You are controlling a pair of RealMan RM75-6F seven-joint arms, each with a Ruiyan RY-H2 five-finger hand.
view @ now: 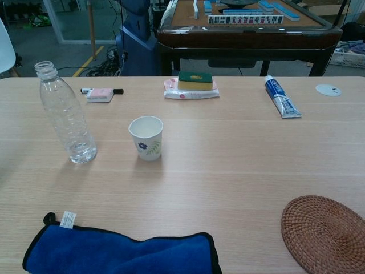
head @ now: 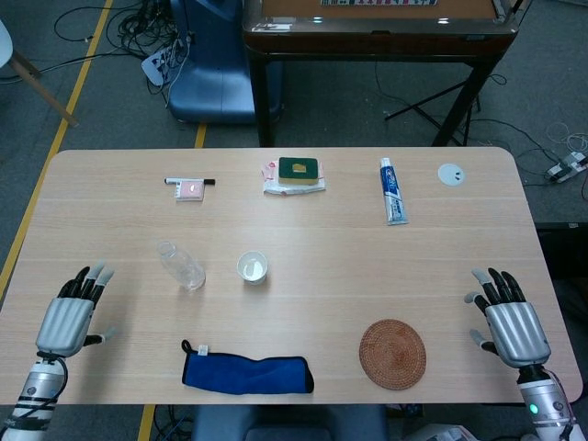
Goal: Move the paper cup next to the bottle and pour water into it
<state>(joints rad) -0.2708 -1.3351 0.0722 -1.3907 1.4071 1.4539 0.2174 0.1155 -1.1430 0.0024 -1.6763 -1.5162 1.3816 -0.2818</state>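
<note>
The bottle (view: 64,114) stands upright and uncapped in the left part of the chest view, clear plastic, with a little water showing at its base. The cup (view: 146,137) stands upright just right of it, apart from it, white with a small leaf print on its side and its mouth open upward. In the head view the same pair sits left of centre on the bench (head: 322,234), the bottle (head: 181,265) left of the cup (head: 252,267).

The left hand (head: 66,312) lies at the lower left of the head view, near the bench's left edge and well apart from the bottle; its fingers (head: 84,279) are spread and hold nothing. The right hand (head: 513,322) lies at the lower right, near the right edge, its fingers (head: 494,285) likewise apart and empty. Neither hand shows in the chest view.

A blue cloth (view: 117,250) lies flat along the lower left of the chest view, below the bottle and cup. A round woven mat (view: 325,232) sits at the lower right. Along the far side of the bench, from left to right, lie a marker with a pink eraser (view: 101,93), a green-and-yellow sponge on a packet (view: 194,83), a toothpaste tube (view: 282,97) and a small white disc (view: 328,89).
</note>
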